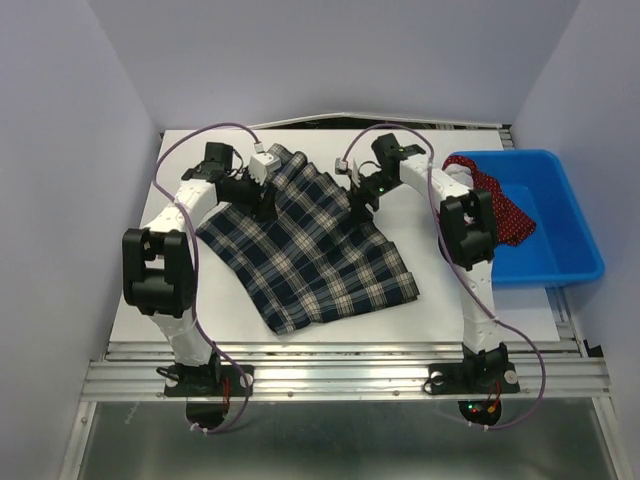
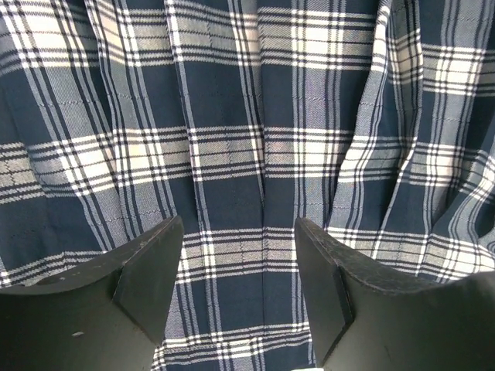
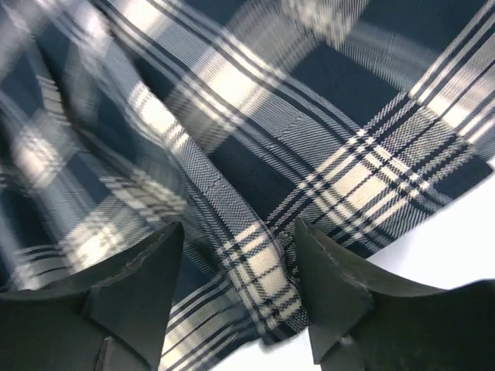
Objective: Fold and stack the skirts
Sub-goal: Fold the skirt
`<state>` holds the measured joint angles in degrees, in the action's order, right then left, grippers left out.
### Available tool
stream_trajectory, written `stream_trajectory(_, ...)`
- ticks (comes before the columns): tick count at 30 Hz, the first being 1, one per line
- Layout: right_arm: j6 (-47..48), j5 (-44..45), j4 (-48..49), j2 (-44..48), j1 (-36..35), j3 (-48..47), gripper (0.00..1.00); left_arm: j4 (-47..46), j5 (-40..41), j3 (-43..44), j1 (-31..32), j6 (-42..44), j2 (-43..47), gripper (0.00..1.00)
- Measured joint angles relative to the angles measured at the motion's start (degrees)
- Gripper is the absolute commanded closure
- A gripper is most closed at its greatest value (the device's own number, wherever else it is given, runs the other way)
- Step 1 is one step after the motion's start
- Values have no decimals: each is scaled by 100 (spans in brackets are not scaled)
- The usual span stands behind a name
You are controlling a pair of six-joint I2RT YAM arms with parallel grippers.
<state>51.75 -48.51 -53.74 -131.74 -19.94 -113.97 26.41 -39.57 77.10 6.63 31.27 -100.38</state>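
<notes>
- White tabletop (image 1: 440, 310) between pale lilac walls carries the plaid skirt (image 1: 310, 250), spread flat at the middle of the top view.
- It runs from the narrow end at lower left up to the wide hem along the upper right side.
- At the right of the frame, the red dotted skirt (image 1: 500, 205) lies crumpled in the blue bin (image 1: 585, 250), well apart from both pincers.
- The left gripper (image 1: 258, 195) sits over the upper left edge of the plaid cloth. Its wrist view shows its fingers (image 2: 139, 278) spread wide with pleats flat beneath them and nothing clamped.
- The right gripper (image 1: 362, 195) sits over the upper right edge, roughly level with the left one. Its fingers (image 3: 332, 286) are also well apart, straddling a raised ridge of cloth at the skirt's border, with bare table at lower right.
- Neither pincer is at the narrow end; the right one is at the hem.
</notes>
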Motion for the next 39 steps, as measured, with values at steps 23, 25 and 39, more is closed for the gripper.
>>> stream_trajectory(23,-2693,658,-723,-695,55,-726,0,-282,1650,11,-151,-28,-754,55)
stream_trajectory(25,-2804,1078,-476,-166,35,-44,1,-306,1722,479,-151,-70,-1320,56)
stream_trajectory(39,-2754,2133,693,2371,-533,3456,31,-55,1722,2184,87,-170,-2610,40)
